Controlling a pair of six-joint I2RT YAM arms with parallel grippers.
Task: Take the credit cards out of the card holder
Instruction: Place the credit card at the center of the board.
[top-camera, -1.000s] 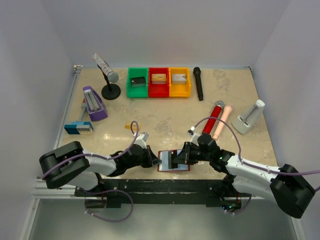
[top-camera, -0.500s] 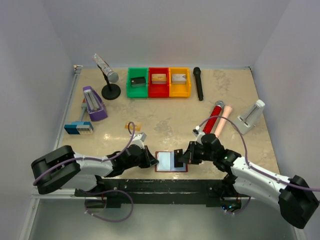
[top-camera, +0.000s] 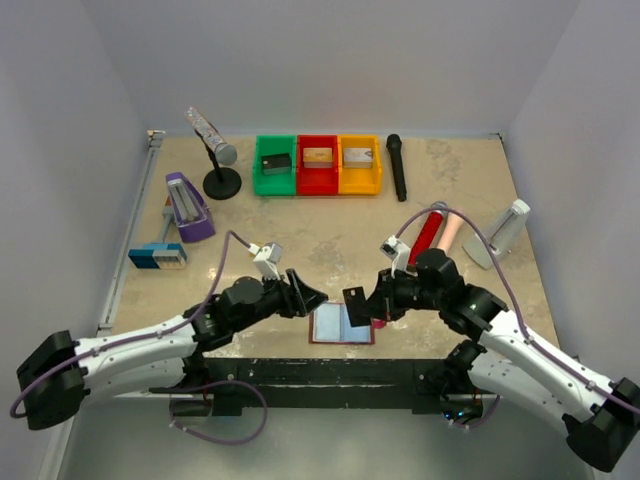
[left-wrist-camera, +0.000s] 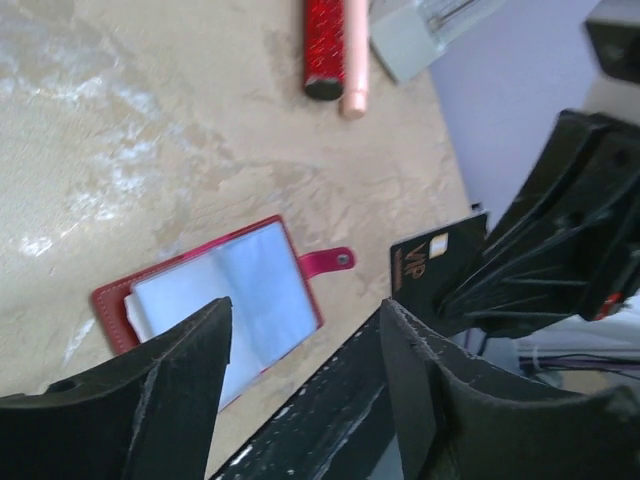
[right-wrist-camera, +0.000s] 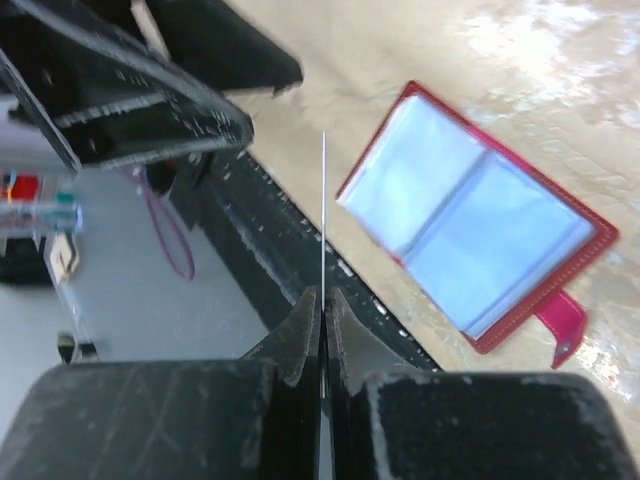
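Note:
The card holder (top-camera: 342, 325) lies open on the table near the front edge, its light blue pockets up (left-wrist-camera: 215, 300) (right-wrist-camera: 480, 230), red tab strap (left-wrist-camera: 330, 262) to one side. My right gripper (top-camera: 370, 305) (right-wrist-camera: 323, 300) is shut on a black credit card (top-camera: 355, 302) (left-wrist-camera: 435, 265), held clear above the holder's right side; in the right wrist view the card (right-wrist-camera: 323, 200) shows edge-on. My left gripper (top-camera: 308, 296) (left-wrist-camera: 305, 340) hangs open just left of the holder and above it, with nothing between its fingers. Other credit cards are not visible.
Green (top-camera: 274, 165), red (top-camera: 318, 165) and yellow (top-camera: 360, 165) bins with small blocks line the back. A black microphone (top-camera: 397, 167), red microphone (top-camera: 428, 232), white stand (top-camera: 500, 235), purple stapler (top-camera: 187, 208) and microphone stand (top-camera: 221, 180) sit around. The black rail (top-camera: 330, 372) runs right in front of the holder.
My left gripper has opened, let go of the card holder and risen almost straight up. My right gripper has lifted the black card up out of the holder.

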